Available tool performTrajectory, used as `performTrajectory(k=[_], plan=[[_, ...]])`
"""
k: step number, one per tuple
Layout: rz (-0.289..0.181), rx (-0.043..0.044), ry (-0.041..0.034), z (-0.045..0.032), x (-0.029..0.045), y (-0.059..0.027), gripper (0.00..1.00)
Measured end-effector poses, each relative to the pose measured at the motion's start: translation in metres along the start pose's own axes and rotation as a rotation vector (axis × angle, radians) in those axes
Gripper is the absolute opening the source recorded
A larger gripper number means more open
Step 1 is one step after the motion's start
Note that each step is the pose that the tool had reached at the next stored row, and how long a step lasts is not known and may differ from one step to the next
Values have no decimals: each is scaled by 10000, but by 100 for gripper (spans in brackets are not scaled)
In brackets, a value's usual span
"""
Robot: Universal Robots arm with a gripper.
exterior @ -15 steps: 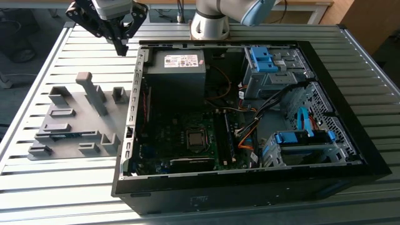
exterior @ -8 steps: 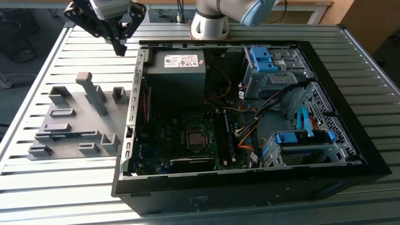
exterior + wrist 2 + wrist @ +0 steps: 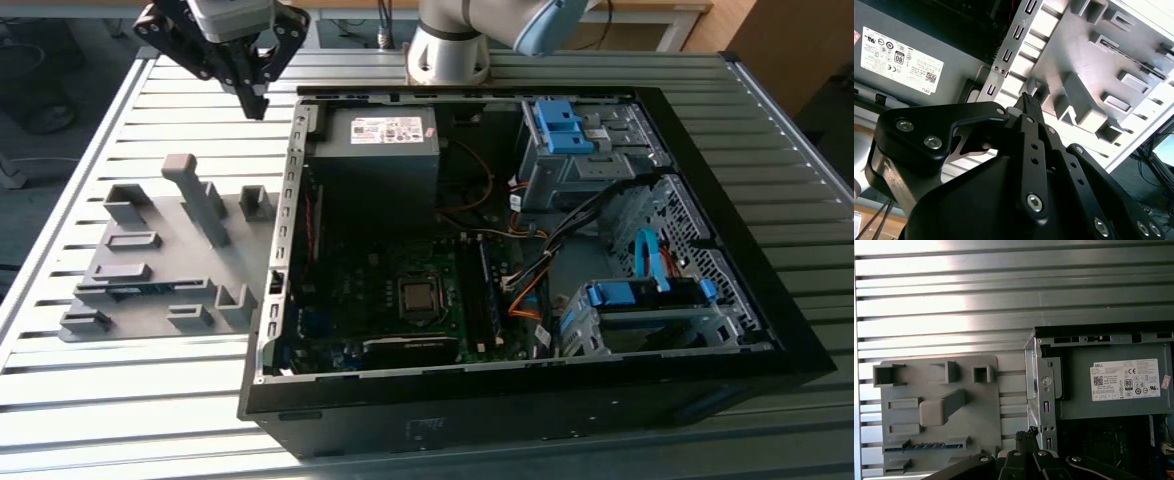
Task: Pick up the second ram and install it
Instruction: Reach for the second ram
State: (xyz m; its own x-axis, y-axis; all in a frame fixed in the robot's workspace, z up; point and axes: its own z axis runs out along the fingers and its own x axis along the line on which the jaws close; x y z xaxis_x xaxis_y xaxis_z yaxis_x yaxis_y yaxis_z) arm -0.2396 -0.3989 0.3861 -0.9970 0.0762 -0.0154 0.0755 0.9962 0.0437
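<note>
Closed, empty jaws well apart from ram (image 3: 929, 446)

The ribbed worktop (image 3: 134, 400) is gleaming silver in parallel stripes. The fixture (image 3: 180, 262) is showing plain grey, the ram (image 3: 924, 446) in it blue-green. The case (image 3: 534, 420) is showing black, its supply (image 3: 380, 165) grey with a white label (image 3: 383, 128), its brackets (image 3: 561, 125) blue. The gripper (image 3: 254, 105) is looking black
</note>
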Motion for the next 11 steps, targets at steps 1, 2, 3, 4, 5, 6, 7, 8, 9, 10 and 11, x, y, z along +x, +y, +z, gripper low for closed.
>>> performTrajectory(k=[1, 2, 3, 4, 5, 6, 7, 8, 9, 10, 11], plan=[[0, 0, 0, 0, 3, 0, 11], [0, -1, 0, 0, 6, 0, 11], [0, 0, 0, 0, 9, -1, 11], [0, 0, 1, 0, 11, -1, 11], [0, 0, 1, 0, 14, -1, 11], [0, 0, 1, 0, 17, -1, 11], [0, 0, 0, 0, 19, -1, 11], [0, 0, 1, 0, 22, -2, 11], [0, 0, 0, 0, 24, -2, 11], [0, 0, 1, 0, 27, -2, 11], [0, 0, 0, 0, 29, -2, 11]])
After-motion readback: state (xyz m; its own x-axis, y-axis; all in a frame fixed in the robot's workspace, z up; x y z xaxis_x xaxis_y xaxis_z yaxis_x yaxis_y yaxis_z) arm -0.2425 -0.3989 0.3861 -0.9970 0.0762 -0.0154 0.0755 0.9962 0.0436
